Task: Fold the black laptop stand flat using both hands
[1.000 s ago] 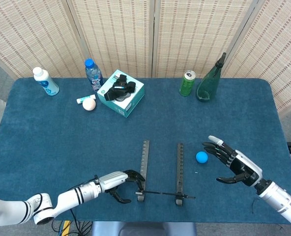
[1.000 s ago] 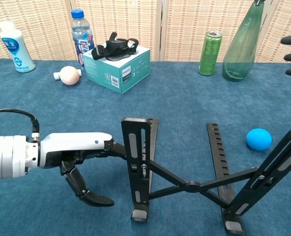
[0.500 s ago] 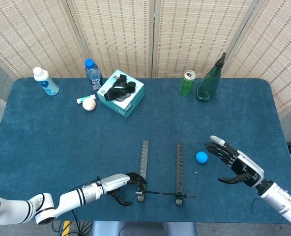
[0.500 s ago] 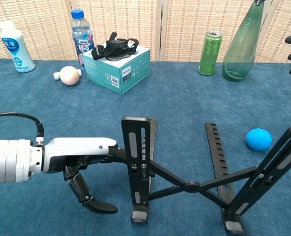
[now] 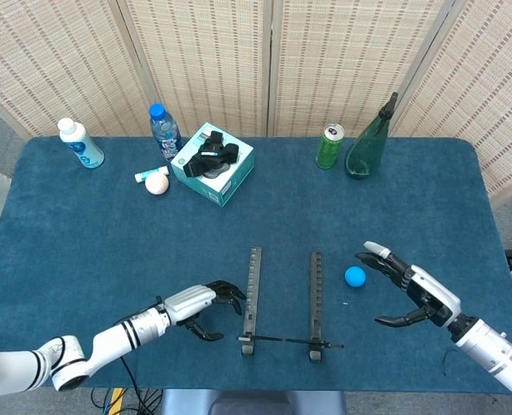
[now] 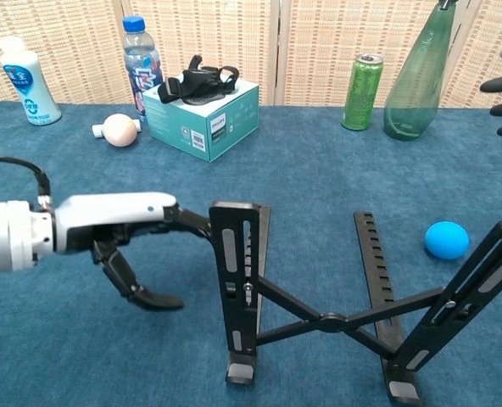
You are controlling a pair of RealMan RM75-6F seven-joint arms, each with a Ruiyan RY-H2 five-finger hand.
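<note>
- Far upper left of the head view, a white bottle (image 5: 80, 144) stands on the blue desk (image 5: 83, 233).
- Right of it stand a clear water bottle (image 5: 163, 131) with a blue cap and a teal box (image 5: 214, 165) with a black strap lying on top; a small pale ball (image 5: 156, 183) lies just in front of the water bottle.
- At the lower left, the left hand (image 5: 202, 304) reaches in from the frame's edge. In the chest view its fingers (image 6: 187, 222) stretch to the stand's left upright while the thumb curls below, apart from them; whether the fingertips touch the upright I cannot tell, and it grips nothing.
- The black laptop stand (image 5: 284, 303) sits at lower centre, near the desk's front edge, unfolded: two notched rails lie parallel, uprights raised, crossed struts between them.
- A blue ball (image 5: 354, 276) lies just right of the stand.
- At the lower right, the right hand (image 5: 410, 291) hovers with fingers spread, holding nothing.
- In the upper right stand a green can (image 5: 329, 146) and a dark green glass bottle (image 5: 370, 143).
</note>
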